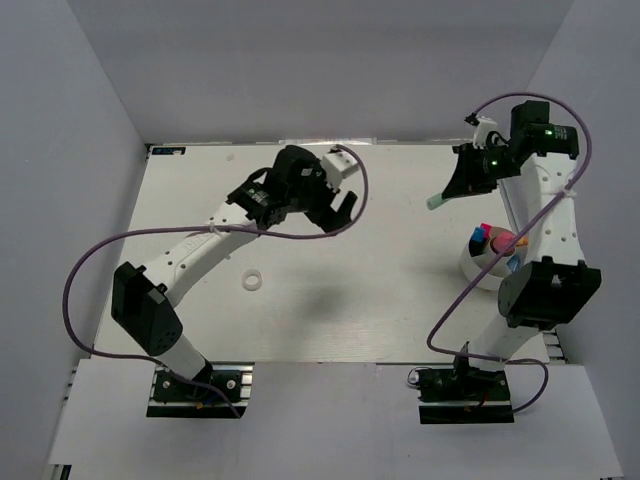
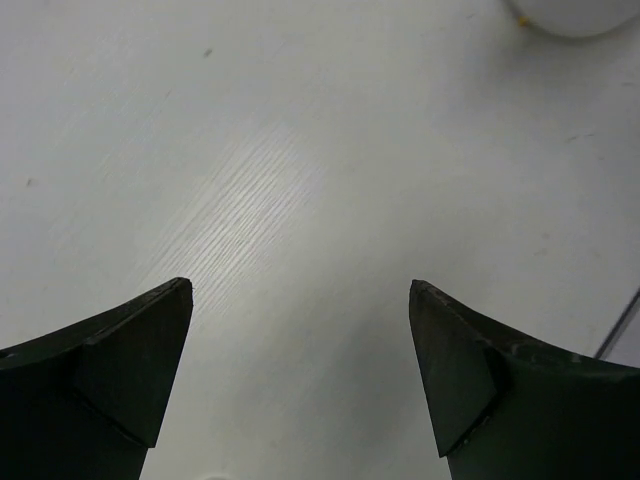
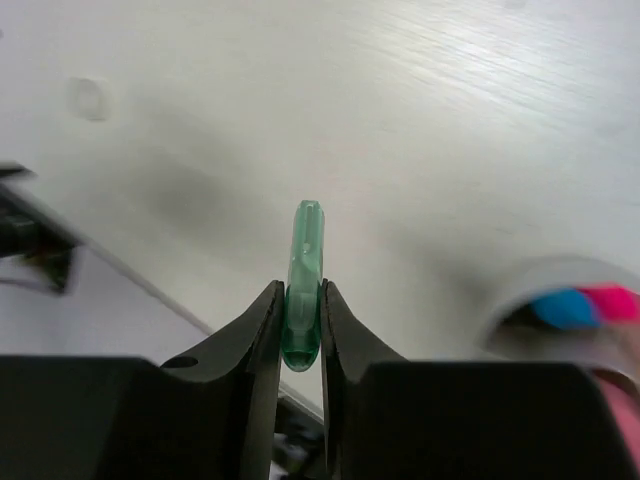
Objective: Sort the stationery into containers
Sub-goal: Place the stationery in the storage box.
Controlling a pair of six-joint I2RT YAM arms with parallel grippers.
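The white cup (image 1: 476,270) sits at three o'clock on the table (image 1: 380,320). It holds a pink marker (image 3: 610,303) and a blue marker (image 3: 560,310). My right arm covers part of the cup, so I cannot count what else is inside. My right gripper (image 3: 302,300) pinches a green marker (image 3: 306,250) at two o'clock, near the cup. My left gripper (image 2: 300,370) gapes wide, holding nothing. The white ring (image 1: 253,282) lies at nine o'clock.
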